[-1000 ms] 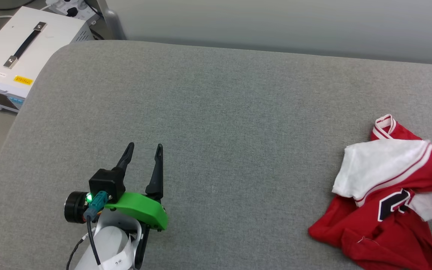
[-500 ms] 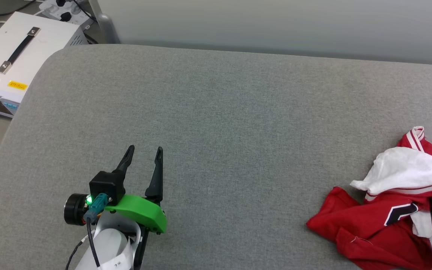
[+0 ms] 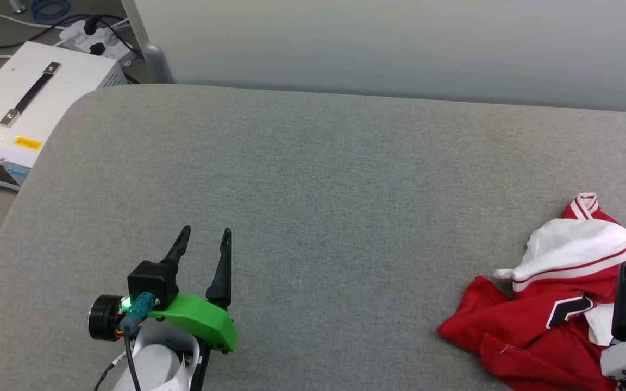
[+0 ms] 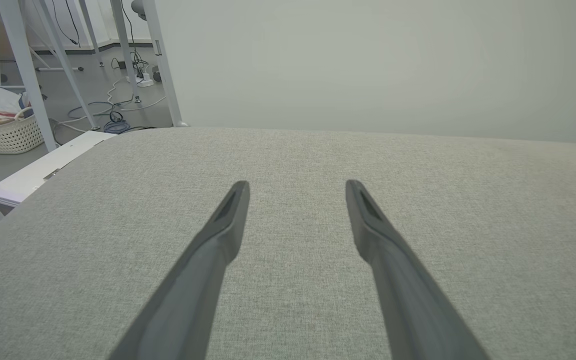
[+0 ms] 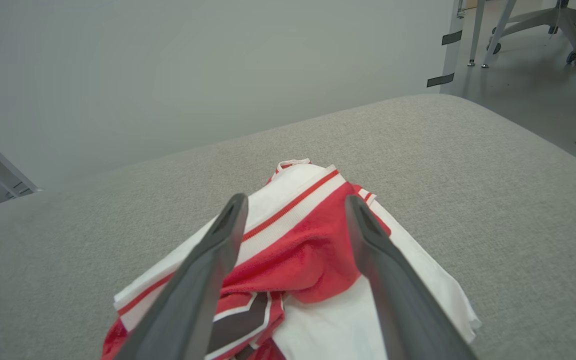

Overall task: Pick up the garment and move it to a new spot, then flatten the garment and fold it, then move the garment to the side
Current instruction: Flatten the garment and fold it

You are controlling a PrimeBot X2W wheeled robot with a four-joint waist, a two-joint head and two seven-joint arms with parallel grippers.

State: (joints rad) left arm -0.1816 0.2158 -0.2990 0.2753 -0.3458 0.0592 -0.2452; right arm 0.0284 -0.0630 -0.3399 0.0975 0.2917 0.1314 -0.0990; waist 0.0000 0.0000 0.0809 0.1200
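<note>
Right gripper [image 5: 295, 200] has come further into the head view, over a crumpled red and white shirt [image 3: 541, 336] whose heap has changed shape.

Its two dark fingers [image 5: 208, 260] stand wide apart with nothing clamped between them, their tips over the shirt's white sleeve and a red fold. The shirt lies bunched at the right end of the grey tabletop [image 3: 313, 179], on the robot's near side. Red-and-white striped trim and part of a black, white-outlined figure show on it. The left gripper [image 3: 206, 231] sits at the robot's left, well apart from the shirt. Its fingers [image 4: 218, 240] are also spread wide, holding nothing, over bare grey cloth. A white box [image 3: 25, 103] with a black handle stands beyond the tabletop's far left corner. A pale wall [image 3: 400, 43] runs behind.
</note>
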